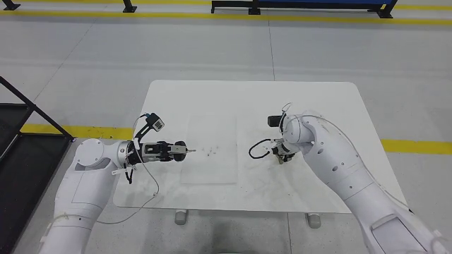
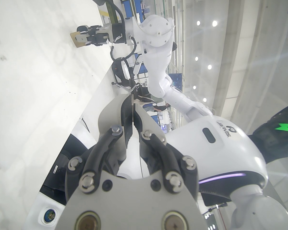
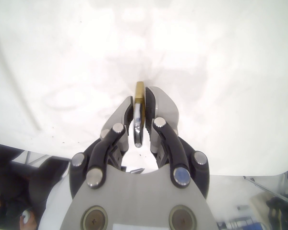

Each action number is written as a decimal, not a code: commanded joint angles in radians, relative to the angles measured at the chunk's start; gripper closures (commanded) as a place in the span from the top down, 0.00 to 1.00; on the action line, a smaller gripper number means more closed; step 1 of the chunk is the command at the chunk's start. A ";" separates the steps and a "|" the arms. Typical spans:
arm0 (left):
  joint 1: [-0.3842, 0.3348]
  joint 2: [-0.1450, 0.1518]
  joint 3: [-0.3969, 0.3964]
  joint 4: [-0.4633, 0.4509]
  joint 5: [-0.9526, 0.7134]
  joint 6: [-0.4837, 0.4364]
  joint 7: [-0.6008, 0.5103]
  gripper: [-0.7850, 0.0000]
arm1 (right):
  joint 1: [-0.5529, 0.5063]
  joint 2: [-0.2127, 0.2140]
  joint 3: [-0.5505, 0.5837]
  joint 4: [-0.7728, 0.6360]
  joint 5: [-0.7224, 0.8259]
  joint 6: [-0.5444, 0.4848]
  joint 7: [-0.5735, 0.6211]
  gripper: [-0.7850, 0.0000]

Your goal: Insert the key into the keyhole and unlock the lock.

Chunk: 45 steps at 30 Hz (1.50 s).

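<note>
While the white table [image 1: 318, 106] carries a pale rectangular sheet [image 1: 208, 148] at its middle, the two arms come in from opposite sides, well apart, with the sheet between them. The left arm [image 1: 99, 156] lies low along the table's near left part, its left gripper [image 1: 182, 150] at the sheet's left edge and pointing across toward the other arm. The right arm [image 1: 332, 159] bends in from the right, and its right gripper [image 1: 282, 156] sits just past the sheet's right edge. That gripper's fingers are closing on the lock [image 3: 139, 89]: the brass body sticks out beyond the fingertips toward the tabletop, and the silver shackle [image 3: 137, 130] runs back between the pads. The left gripper's fingers are closed, pinching the thin key [image 2: 133, 111] edge-on, with a wire ring [image 2: 134, 88] showing past the tips.
</note>
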 commanded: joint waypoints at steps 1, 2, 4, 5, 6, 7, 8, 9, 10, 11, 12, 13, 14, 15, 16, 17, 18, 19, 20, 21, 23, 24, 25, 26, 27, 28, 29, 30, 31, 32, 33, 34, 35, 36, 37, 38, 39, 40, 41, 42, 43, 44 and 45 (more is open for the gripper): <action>0.000 0.000 0.000 0.000 0.000 0.000 0.000 0.00 | -0.001 -0.001 0.002 0.000 0.002 -0.002 0.000 0.00; 0.000 0.000 0.000 0.000 0.000 0.000 0.000 0.00 | -0.002 -0.002 0.003 0.000 0.004 -0.002 0.001 0.00; 0.000 0.000 0.000 0.000 0.000 0.000 0.000 0.00 | -0.002 -0.002 0.009 -0.003 0.009 0.000 0.000 0.00; 0.000 0.000 0.000 0.000 0.000 0.000 0.000 0.00 | -0.002 -0.002 0.015 -0.007 0.015 0.002 -0.004 0.00; 0.000 0.000 0.000 0.000 0.000 0.000 0.000 0.00 | -0.003 -0.001 0.023 -0.012 0.020 0.003 -0.007 0.00; 0.000 0.000 0.000 0.000 0.000 0.000 0.000 0.00 | -0.004 0.000 0.036 -0.021 0.035 0.006 -0.011 0.00; 0.000 0.000 0.000 0.000 0.000 0.000 0.000 0.00 | -0.005 0.002 0.048 -0.033 0.043 0.006 -0.014 0.00; 0.000 0.000 0.000 0.000 0.000 0.000 0.000 0.00 | -0.008 0.005 0.061 -0.048 0.052 0.006 -0.014 0.00; 0.000 0.000 0.000 0.000 0.000 0.000 0.000 0.00 | -0.013 0.008 0.081 -0.073 0.072 0.007 -0.020 0.00; 0.000 0.000 0.000 0.000 0.000 0.000 0.000 0.00 | -0.022 0.012 0.100 -0.094 0.087 0.007 -0.026 0.00; 0.000 0.000 0.000 0.000 0.000 0.000 0.000 0.00 | -0.035 0.016 0.126 -0.123 0.115 0.005 -0.035 0.00; 0.000 0.000 0.000 0.000 0.000 0.000 0.000 0.00 | -0.050 0.021 0.147 -0.150 0.133 0.000 -0.038 0.00; 0.000 0.000 0.000 0.000 0.000 0.000 0.000 0.00 | -0.069 0.027 0.171 -0.182 0.153 -0.007 -0.048 0.00; 0.000 0.000 0.000 0.000 0.000 0.000 0.000 0.00 | -0.093 0.032 0.198 -0.217 0.187 -0.012 -0.057 0.00; 0.000 0.000 0.000 0.000 0.000 0.000 0.000 0.00 | -0.118 0.038 0.221 -0.248 0.207 -0.021 -0.062 0.00; 0.000 0.000 0.000 0.000 0.000 0.000 0.000 0.00 | -0.145 0.043 0.244 -0.282 0.235 -0.036 -0.072 0.00; 0.000 0.000 0.000 0.000 0.000 0.000 0.000 0.00 | -0.173 0.048 0.265 -0.311 0.264 -0.048 -0.076 0.00; 0.000 0.000 0.000 0.000 0.000 0.000 0.000 0.00 | -0.200 0.052 0.285 -0.340 0.293 -0.066 -0.082 0.00; 0.000 0.000 0.000 0.000 0.000 0.000 0.000 0.00 | -0.229 0.055 0.307 -0.373 0.347 -0.092 -0.095 0.00; 0.000 0.000 0.000 0.000 0.000 0.000 0.000 0.00 | -0.256 0.059 0.325 -0.393 0.380 -0.111 -0.102 0.00; 0.000 0.000 0.000 0.000 0.000 0.000 0.000 0.00 | -0.308 0.062 0.359 -0.440 0.483 -0.167 -0.128 0.00; 0.000 0.000 0.000 0.000 0.000 0.000 0.000 0.00 | -0.332 0.064 0.375 -0.450 0.532 -0.185 -0.136 0.00; 0.000 0.000 0.000 0.000 0.000 0.000 0.000 0.00 | -0.352 0.064 0.389 -0.466 0.592 -0.210 -0.142 0.00; 0.000 0.000 0.000 0.000 0.000 0.000 0.000 0.00 | -0.369 0.065 0.399 -0.476 0.633 -0.237 -0.146 0.00; 0.000 0.000 0.000 0.000 0.000 0.000 0.000 0.00 | -0.385 0.066 0.408 -0.481 0.675 -0.256 -0.147 0.00; 0.000 0.000 0.000 0.000 0.000 0.000 0.000 0.00 | -0.398 0.066 0.415 -0.487 0.726 -0.275 -0.146 0.00; 0.000 0.000 0.000 0.000 0.000 0.000 0.000 0.00 | -0.407 0.067 0.422 -0.490 0.770 -0.295 -0.146 0.00; 0.000 0.000 0.000 0.000 0.000 0.000 0.000 0.00 | -0.417 0.067 0.425 -0.490 0.806 -0.312 -0.143 0.00; 0.000 0.000 0.000 0.000 0.000 0.000 0.000 0.00 | -0.423 0.067 0.427 -0.489 0.837 -0.325 -0.137 0.00; 0.000 0.000 0.000 0.000 0.000 0.000 0.000 0.00 | -0.427 0.068 0.427 -0.488 0.865 -0.342 -0.133 0.00; 0.000 0.000 0.000 0.000 0.000 0.000 0.000 0.00 | -0.431 0.069 0.425 -0.486 0.881 -0.356 -0.128 0.00; 0.000 0.000 0.000 0.000 0.000 0.000 0.000 0.00 | -0.433 0.069 0.422 -0.483 0.897 -0.368 -0.125 0.00; 0.000 0.000 0.000 0.000 0.000 0.000 0.000 0.00 | -0.436 0.069 0.419 -0.478 0.916 -0.376 -0.124 0.00; 0.000 0.000 0.000 0.000 0.000 0.000 0.000 0.00 | -0.437 0.069 0.417 -0.471 0.934 -0.379 -0.127 0.00; 0.000 0.000 0.000 0.000 0.000 0.000 0.000 0.00 | -0.437 0.069 0.414 -0.463 0.953 -0.378 -0.132 0.00; 0.000 0.000 0.000 0.000 0.000 0.000 0.000 0.00 | -0.435 0.068 0.411 -0.456 0.968 -0.378 -0.140 0.00; 0.000 0.000 0.000 0.000 0.000 0.000 0.000 0.00 | -0.432 0.067 0.406 -0.448 0.981 -0.379 -0.147 0.00; 0.000 0.000 0.000 0.000 0.000 0.000 0.000 0.00 | -0.429 0.066 0.401 -0.441 0.995 -0.381 -0.156 0.00; 0.000 0.000 0.000 0.000 0.000 0.000 0.000 0.00 | -0.427 0.065 0.396 -0.434 1.008 -0.384 -0.165 0.00; 0.000 0.000 0.000 0.000 0.000 0.000 0.000 0.00 | -0.424 0.064 0.392 -0.427 1.020 -0.388 -0.176 0.00; 0.000 0.000 0.000 0.000 0.000 0.000 0.000 0.00 | -0.423 0.063 0.388 -0.418 1.034 -0.390 -0.192 0.00; 0.000 0.000 0.000 0.000 0.000 0.000 0.000 0.00 | -0.422 0.061 0.385 -0.409 1.051 -0.395 -0.207 0.00; 0.000 0.000 0.000 0.000 0.000 0.000 0.000 0.00 | -0.419 0.060 0.383 -0.398 1.060 -0.402 -0.224 0.00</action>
